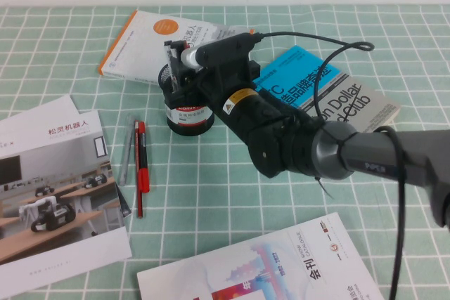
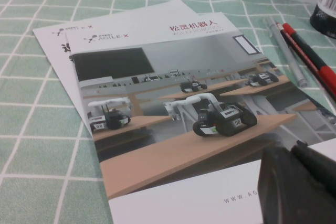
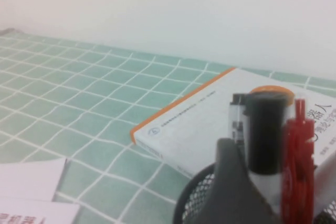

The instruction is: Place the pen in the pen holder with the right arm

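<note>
— Where's your right arm (image 1: 309, 147)?

— It reaches in from 3 o'clock; your right gripper (image 1: 184, 61) hangs over the pen holder (image 1: 188, 119), open by the pen (image 3: 264, 135), which stands upright with its lower end inside the holder's rim.

— And your left gripper (image 2: 299, 187)?

— Low over the brochure (image 2: 173, 103) at 9 o'clock; it's shut, holding nothing. The red pen (image 1: 142, 163) lies touching the grey pen (image 1: 129, 152), at 8 o'clock from the holder.

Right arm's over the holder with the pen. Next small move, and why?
Probably lift the right claw clear of the pen. The claw appears open by the pen, which stands upright with its lower barrel already inside the rim of the pen holder, so the claw can leave it there. The left claw sits apart, low over a brochure.
</note>
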